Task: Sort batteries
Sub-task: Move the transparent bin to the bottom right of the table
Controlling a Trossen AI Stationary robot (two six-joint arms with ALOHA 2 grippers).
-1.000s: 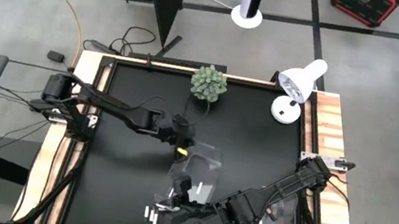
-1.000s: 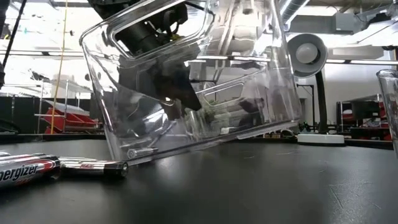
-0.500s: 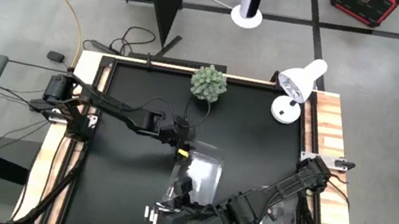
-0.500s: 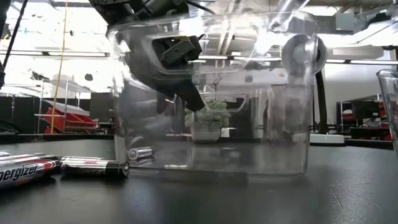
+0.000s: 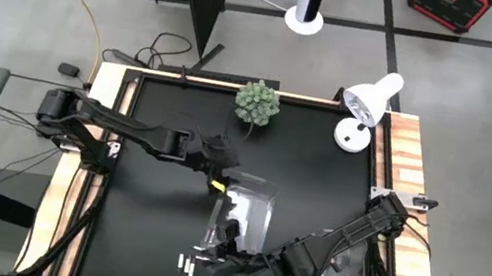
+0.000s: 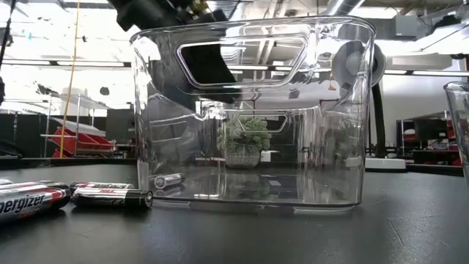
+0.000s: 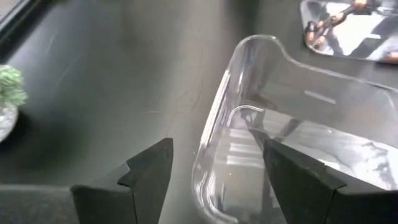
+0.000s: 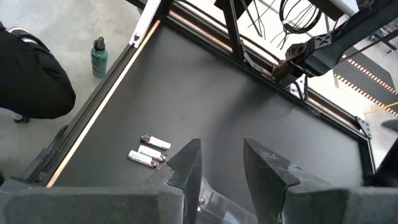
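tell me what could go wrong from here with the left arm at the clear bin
The left gripper is open with one finger inside the clear bin and one outside its wall; pulling away crooked could tip the bin. The batteries beside it could get knocked and roll. The right gripper hangs open close by.

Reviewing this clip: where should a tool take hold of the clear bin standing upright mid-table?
Probably the top rim of the clear bin, coming from above. The bin stands upright with its opening up, and its thin wall fits between two fingers. The left tool is open and already straddles the rim.
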